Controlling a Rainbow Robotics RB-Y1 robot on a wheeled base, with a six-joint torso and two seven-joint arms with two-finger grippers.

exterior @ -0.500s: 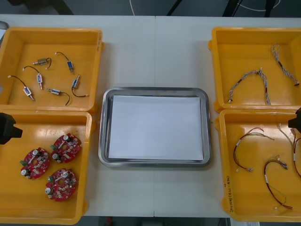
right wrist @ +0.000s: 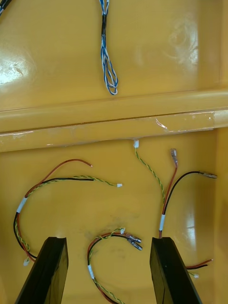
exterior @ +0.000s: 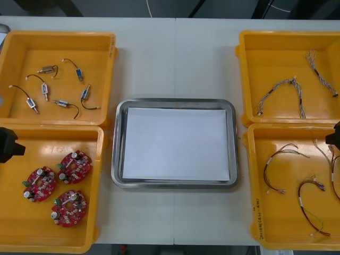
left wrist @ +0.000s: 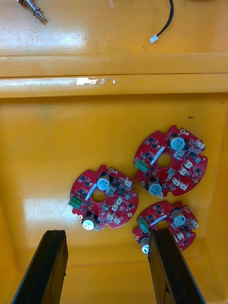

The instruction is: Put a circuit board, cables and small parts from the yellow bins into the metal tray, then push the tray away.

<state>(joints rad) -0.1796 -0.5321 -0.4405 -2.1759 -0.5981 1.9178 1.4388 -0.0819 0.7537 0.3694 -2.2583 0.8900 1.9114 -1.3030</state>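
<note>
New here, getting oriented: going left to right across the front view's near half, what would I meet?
Left end effector, red circuit boards, metal tray, red and yellow cables, with the right end effector at their bin's right edge.

The room is brightly and evenly lit from overhead, so the table (exterior: 175, 58) carries only faint, soft shadows along the yellow bins (exterior: 21, 53). The rim of the metal tray (exterior: 118, 159) gleams, and its white inside is plain and bright. Just beyond one finger (left wrist: 47, 256) of the left gripper (left wrist: 107, 232), a pale sheen lies on the bin floor, with white glints on the wall farther on. Ahead of the right gripper (right wrist: 108, 240), past the dividing wall, broad glare patches spread over the next bin's floor.
</note>
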